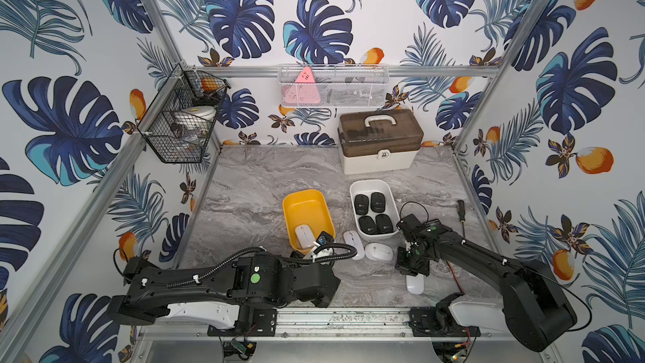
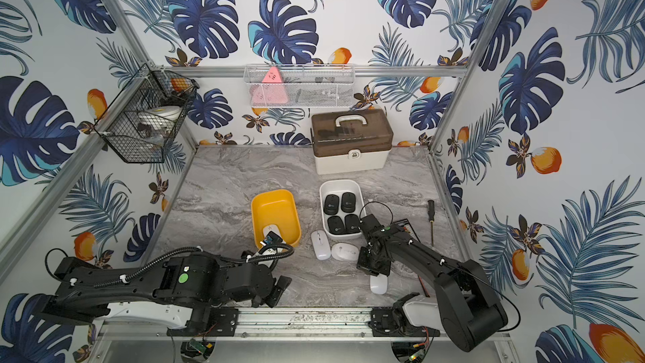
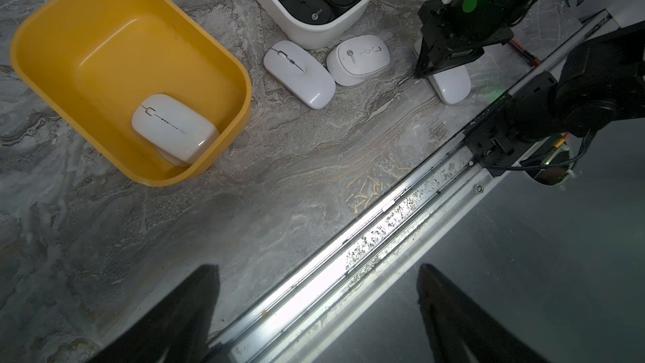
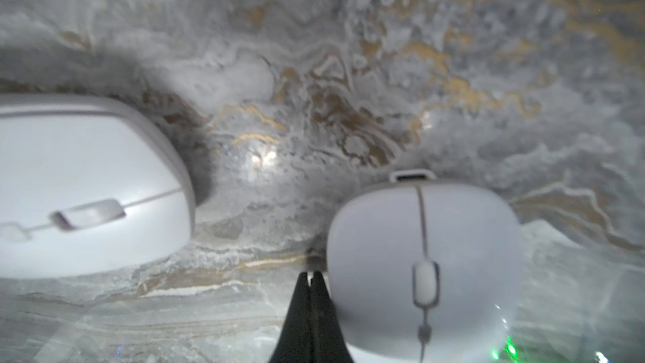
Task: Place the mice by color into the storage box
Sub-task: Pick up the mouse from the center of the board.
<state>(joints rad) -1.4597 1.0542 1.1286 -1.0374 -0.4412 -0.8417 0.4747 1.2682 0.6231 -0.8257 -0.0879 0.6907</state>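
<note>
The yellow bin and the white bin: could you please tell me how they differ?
The yellow bin holds one white mouse; the white bin holds four black mice. The yellow bin has floor to spare; the white bin is nearly full. Both are open, round-cornered tubs on the marble table.

Bright even light; right wrist view blurred (some glare).

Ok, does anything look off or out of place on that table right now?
Yes: the right pincer is shut beside the front white mouse, not around it. A screwdriver also lies loose at the table edge.
</note>
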